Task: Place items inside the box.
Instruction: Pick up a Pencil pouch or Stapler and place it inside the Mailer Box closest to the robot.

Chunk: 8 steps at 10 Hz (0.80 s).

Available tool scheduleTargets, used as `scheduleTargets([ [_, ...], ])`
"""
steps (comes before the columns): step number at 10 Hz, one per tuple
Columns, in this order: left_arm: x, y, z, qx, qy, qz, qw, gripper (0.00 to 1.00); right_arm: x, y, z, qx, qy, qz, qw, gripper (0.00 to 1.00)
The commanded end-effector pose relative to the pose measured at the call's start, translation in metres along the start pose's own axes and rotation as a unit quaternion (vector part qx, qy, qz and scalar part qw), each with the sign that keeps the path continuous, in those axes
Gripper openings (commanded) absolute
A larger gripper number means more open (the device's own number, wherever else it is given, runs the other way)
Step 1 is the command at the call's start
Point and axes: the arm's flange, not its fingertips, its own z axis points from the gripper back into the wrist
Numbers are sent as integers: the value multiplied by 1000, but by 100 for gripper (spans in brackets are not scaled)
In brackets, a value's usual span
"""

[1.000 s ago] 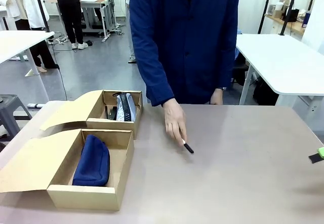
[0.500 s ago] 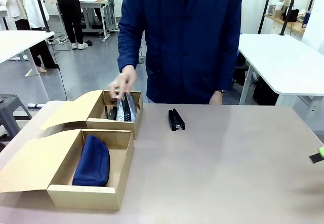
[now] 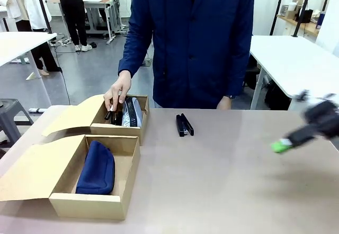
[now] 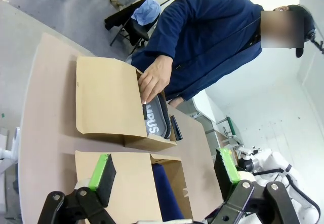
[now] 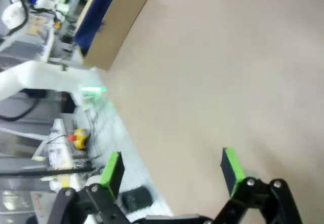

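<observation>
Across the beige tabletop (image 3: pixel 238 181), a person (image 3: pixel 196 38) in a dark blue coat stands at the 12 o'clock edge. Two open cardboard boxes sit on the side toward 9 o'clock, flaps spread outward: the near box (image 3: pixel 124 178) at about 8 o'clock and the far box (image 3: pixel 103 128) at about 10 o'clock, just beside each other. Inside the near box lies the navy pouch (image 3: pixel 96 168), flat on the bottom, its long axis running roughly 6 to 12 with the far end tipped slightly toward 1. The far box holds a white-and-black printed case (image 3: pixel 131 112), also lying 6 to 12. At 3 o'clock the right end effector (image 3: pixel 283 145) hangs blurred above the tabletop; its wrist view shows the fingers spread wide with nothing between them. The left end effector (image 4: pixel 163 168) is likewise released and bare, looking over both boxes. A black stapler (image 3: pixel 184 125) lies alone near the tabletop's middle, toward 12, long axis 6 to 12. The person's hand (image 3: pixel 117 93) holds a dark marker pen (image 3: pixel 109 113) over the far box, tip pointing down into it.
</observation>
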Motion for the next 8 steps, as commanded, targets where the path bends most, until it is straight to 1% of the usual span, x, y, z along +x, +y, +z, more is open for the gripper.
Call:
scheduleTargets([
  [1, -1, 0, 0, -11, -9, -10, 1000, 100, 79, -7, -79, -90, 15, 43, 995, 100],
  [2, -1, 0, 0, -11, -9, -10, 1000, 100, 90, 1, -95, -109, 2, 78, 991, 100],
  [3, -1, 0, 0, -11, -9, -10, 1000, 100, 89, 6, -87, -116, -40, 104, 987, 100],
  [4, -1, 0, 0, -11, -9, -10, 1000, 100, 75, 9, -50, -116, -92, 126, 981, 100],
  [5, -1, 0, 0, -11, -9, -10, 1000, 100, 94, 32, -108, -101, 6, 92, 991, 100],
  [6, -1, 0, 0, -11, -9, -10, 1000, 100, 94, 32, -108, -101, 6, 92, 991, 100],
  [7, -1, 0, 0, -11, -9, -10, 1000, 100, 100, 18, -82, -120, -31, 103, 987, 100],
  [8, -1, 0, 0, -11, -9, -10, 1000, 100, 107, 20, -89, -160, -18, 74, 984, 100],
])
